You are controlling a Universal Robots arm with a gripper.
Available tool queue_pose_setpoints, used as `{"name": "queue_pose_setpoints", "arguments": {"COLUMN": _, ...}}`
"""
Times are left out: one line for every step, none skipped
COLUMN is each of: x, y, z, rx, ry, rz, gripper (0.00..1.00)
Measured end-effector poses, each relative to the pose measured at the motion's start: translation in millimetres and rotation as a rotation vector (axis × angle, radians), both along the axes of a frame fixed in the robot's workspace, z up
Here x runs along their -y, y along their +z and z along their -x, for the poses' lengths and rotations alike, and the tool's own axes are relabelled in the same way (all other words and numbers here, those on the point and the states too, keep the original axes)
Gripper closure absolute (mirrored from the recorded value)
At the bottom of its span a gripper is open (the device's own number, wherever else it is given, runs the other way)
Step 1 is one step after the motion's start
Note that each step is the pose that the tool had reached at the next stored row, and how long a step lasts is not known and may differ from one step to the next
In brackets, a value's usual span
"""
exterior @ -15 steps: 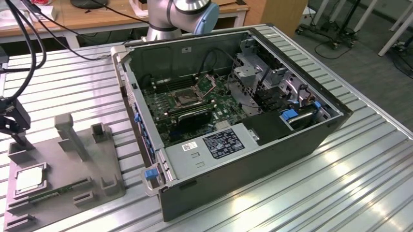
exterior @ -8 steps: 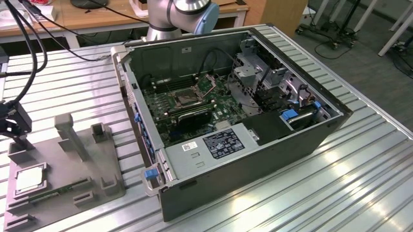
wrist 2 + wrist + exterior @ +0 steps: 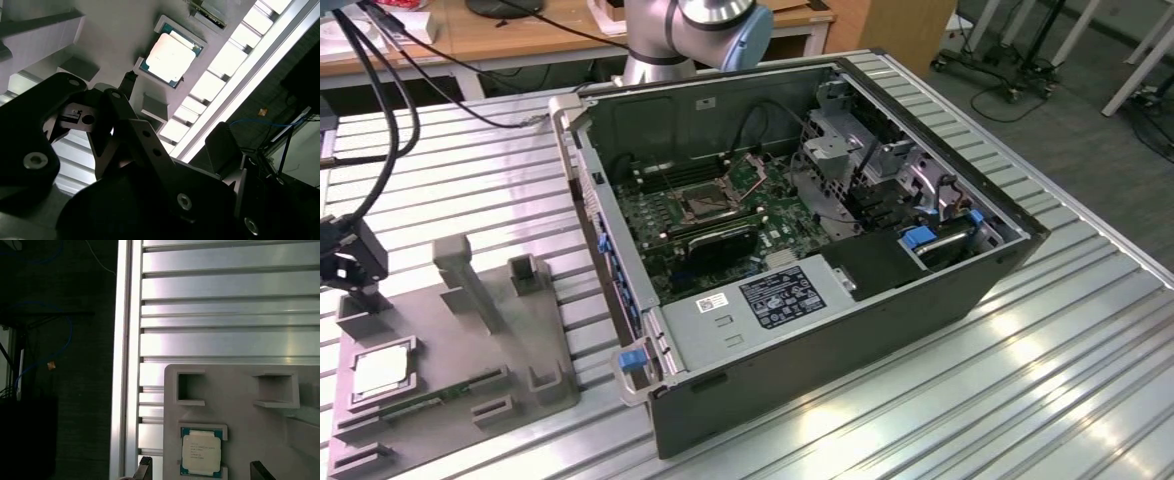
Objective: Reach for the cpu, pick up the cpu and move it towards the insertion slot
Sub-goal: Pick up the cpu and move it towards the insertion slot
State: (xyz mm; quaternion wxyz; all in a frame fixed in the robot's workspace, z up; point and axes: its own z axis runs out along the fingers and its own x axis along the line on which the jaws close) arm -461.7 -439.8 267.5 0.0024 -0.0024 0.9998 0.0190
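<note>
Cpu lies flat, silvery top up, in a square recess of the grey tray, at the exterior view's left. The jaws hang above it, spread wide and grasping nothing; in the first wrist view one dark fingertip shows to each side of the chip, neither touching it. The tray rests on the slatted metal surface. The insertion slot sits well apart, on the green board inside the open computer case.
</note>
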Motion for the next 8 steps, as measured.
{"name": "queue_pose_setpoints", "arguments": {"x": 0.2, "y": 0.0, "z": 0.0, "rx": 0.0, "ry": 0.0, "rz": 0.0, "gripper": 0.17}}
{"name": "queue_pose_setpoints", "arguments": {"x": 0.1, "y": -0.2, "z": 0.1, "rx": 0.0001, "ry": 0.0, "rz": 0.0, "gripper": 0.17}}
{"name": "queue_pose_setpoints", "arguments": {"x": 0.1, "y": -0.3, "z": 0.2, "rx": 0.0, "ry": 0.0, "rz": 0.0, "gripper": 0.17}}
{"name": "queue_pose_setpoints", "arguments": {"x": 0.2, "y": -0.4, "z": 0.2, "rx": 0.0, "ry": 0.0, "rz": 0.0, "gripper": 0.17}}
{"name": "queue_pose_setpoints", "arguments": {"x": 0.2, "y": -0.7, "z": 0.1, "rx": 0.0001, "ry": 0.0, "rz": 0.0, "gripper": 0.17}}
{"name": "queue_pose_setpoints", "arguments": {"x": 0.2, "y": -0.9, "z": 0.2, "rx": 0.0, "ry": 0.0, "rz": 0.0, "gripper": 0.17}}
{"name": "queue_pose_setpoints", "arguments": {"x": 0.2, "y": -1.1, "z": 0.2, "rx": 0.0, "ry": 0.0, "rz": 0.0, "gripper": 0.17}}
{"name": "queue_pose_setpoints", "arguments": {"x": 0.2, "y": -1.4, "z": 0.2, "rx": 0.0, "ry": 0.0, "rz": 0.0, "gripper": 0.17}}
